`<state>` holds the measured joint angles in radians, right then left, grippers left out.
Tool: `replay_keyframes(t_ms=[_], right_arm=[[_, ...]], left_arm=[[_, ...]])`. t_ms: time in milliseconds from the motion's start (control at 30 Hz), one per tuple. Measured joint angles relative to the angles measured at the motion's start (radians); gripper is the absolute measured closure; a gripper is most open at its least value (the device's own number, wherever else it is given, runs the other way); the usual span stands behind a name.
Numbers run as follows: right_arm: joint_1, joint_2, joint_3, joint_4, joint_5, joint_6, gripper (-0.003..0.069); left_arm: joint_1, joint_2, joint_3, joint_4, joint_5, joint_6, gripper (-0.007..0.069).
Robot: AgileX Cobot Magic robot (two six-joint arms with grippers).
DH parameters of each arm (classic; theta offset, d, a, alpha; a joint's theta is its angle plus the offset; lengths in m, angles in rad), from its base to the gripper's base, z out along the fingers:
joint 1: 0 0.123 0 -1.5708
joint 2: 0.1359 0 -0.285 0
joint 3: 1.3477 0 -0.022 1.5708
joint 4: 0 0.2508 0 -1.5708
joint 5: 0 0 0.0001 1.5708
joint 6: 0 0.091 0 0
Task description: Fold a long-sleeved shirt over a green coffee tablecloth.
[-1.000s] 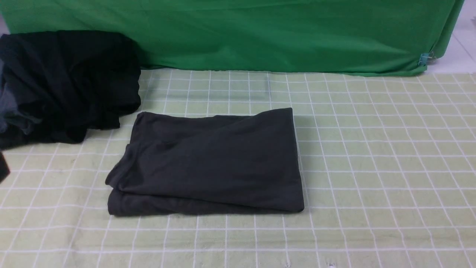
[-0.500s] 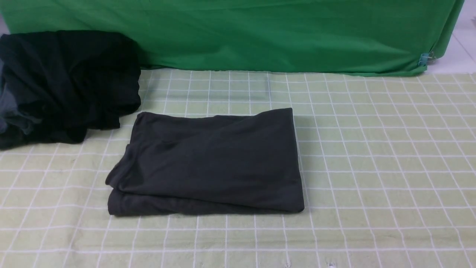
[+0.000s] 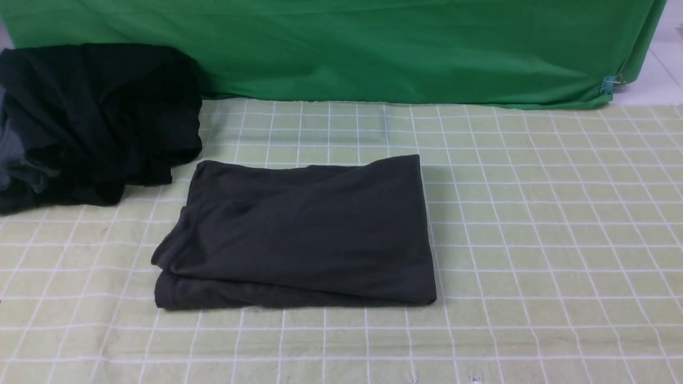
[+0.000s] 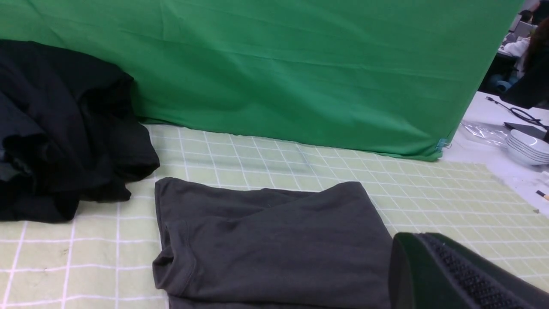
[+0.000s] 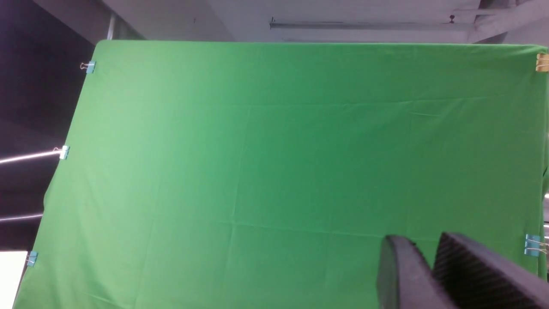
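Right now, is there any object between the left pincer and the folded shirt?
Nothing visible. In the left wrist view the left pincer hangs near the shirt, with only bare tablecloth around. The black clothes pile lies off to the shirt's far-left corner, apart from it.

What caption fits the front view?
Folded long-sleeved shirt lies on the green coffee tablecloth, black clothes pile beside it.

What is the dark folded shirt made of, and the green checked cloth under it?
The shirt looks like soft, matte knit cotton, going by its limp folds and stitched hem. The checked cloth looks like thin woven fabric, maybe cotton, pale green with white grid lines; it lies flat with faint wrinkles. Neither one can be told for sure.
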<state>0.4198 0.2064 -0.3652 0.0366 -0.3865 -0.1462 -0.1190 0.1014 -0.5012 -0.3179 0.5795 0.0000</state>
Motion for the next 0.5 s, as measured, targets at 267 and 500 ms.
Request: replay_keyframes(t_ms=[267, 500], right_arm=[[0.0, 0.0, 0.0, 0.0, 0.005, -0.003, 0.0526], [0.0, 0.0, 0.0, 0.0, 0.033, -0.003, 0.0517]], left_arm=[[0.01, -0.009, 0.059, 0.124, -0.059, 0.014, 0.0627], [0.118, -0.097, 0.359, 0.231, -0.407, 0.04, 0.0627]])
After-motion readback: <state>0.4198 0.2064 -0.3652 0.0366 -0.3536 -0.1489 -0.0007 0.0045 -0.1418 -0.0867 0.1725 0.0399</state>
